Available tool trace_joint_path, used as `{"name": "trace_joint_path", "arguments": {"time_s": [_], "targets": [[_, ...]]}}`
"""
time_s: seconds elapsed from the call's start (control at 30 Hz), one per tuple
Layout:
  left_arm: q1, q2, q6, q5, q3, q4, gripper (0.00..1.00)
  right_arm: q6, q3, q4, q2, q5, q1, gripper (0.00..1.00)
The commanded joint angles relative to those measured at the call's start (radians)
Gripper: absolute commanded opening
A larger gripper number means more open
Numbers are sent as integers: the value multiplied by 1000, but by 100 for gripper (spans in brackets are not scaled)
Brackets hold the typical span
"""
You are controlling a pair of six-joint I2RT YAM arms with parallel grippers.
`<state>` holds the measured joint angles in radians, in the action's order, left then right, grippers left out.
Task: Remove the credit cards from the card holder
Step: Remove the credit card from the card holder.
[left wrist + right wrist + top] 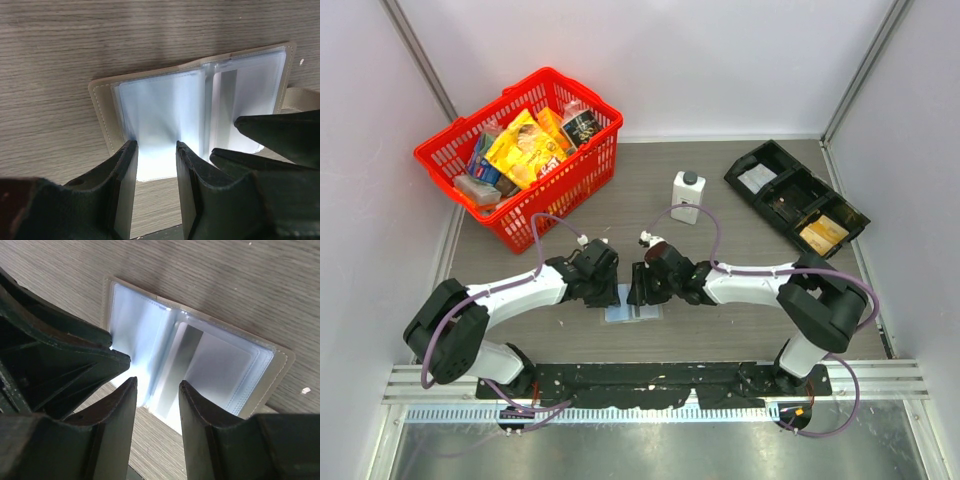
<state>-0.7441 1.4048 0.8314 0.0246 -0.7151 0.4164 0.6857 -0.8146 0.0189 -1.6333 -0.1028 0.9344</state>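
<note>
"Card holder (632,313), where?"

"Flat on the table (720,335), spread open, middle, near the front edge. Left gripper (608,296) over its left half, right gripper (638,296) over its right half. The two sets of tips are just beside each other."

"Touching it?"

"Can't tell."

"Behind that?"

"Bottle (687,197), upright, behind the holder and a bit to the right, well apart from it."

"Back corners?"

"Shopping basket (565,190) back left, packets (525,148) piled in it. Compartment tray (790,195) back right, lying at a slant, with one packet (823,234) in its near-right end compartment."

"Basket and bottle?"

"Apart, with bare table between them."
</note>
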Motion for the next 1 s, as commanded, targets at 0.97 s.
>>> {"name": "trace_joint_path", "arguments": {"time_s": [0.97], "targets": [[2, -23, 11, -6, 23, -24, 39, -9, -51, -168, 35, 190, 18, 48]]}}
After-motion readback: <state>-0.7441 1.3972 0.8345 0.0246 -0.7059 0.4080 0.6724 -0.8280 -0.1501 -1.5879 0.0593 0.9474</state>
